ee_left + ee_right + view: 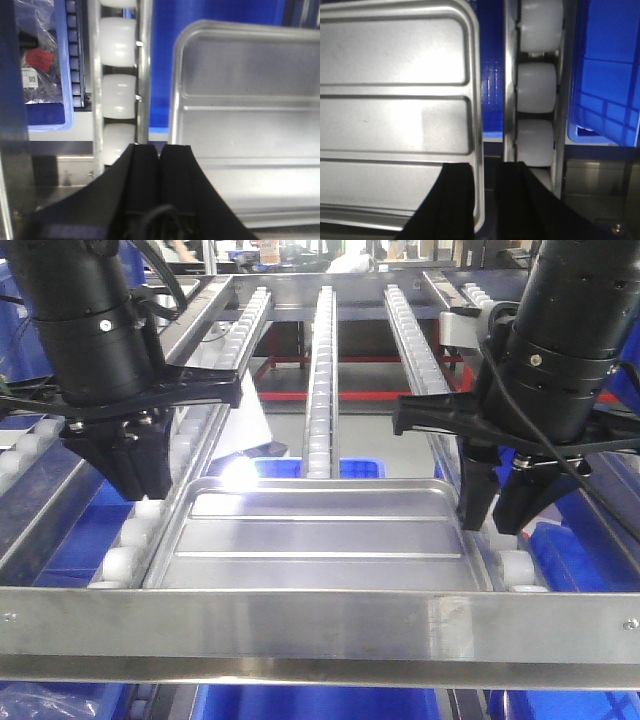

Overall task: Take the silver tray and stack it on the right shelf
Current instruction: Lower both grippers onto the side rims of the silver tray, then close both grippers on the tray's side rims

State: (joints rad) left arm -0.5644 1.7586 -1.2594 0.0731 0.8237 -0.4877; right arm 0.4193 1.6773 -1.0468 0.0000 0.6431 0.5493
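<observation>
Your shiny silver rectangular metal tray [320, 535] is lying flat on the white rollers [118, 95] at the front of the steel-framed roller shelf [320, 625]. Your left gripper [159, 146] has its jaws pinched together on nothing, just off the tray's left rim. The right gripper [487, 167] jaws are parted, straddling the right rim.

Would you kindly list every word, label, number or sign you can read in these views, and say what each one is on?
The white label in the plastic bag: code pattern and print, too small to read.
The red tag in the same bag: blurred, unreadable.
The silver tray and the right shelf: no markings visible.
</observation>
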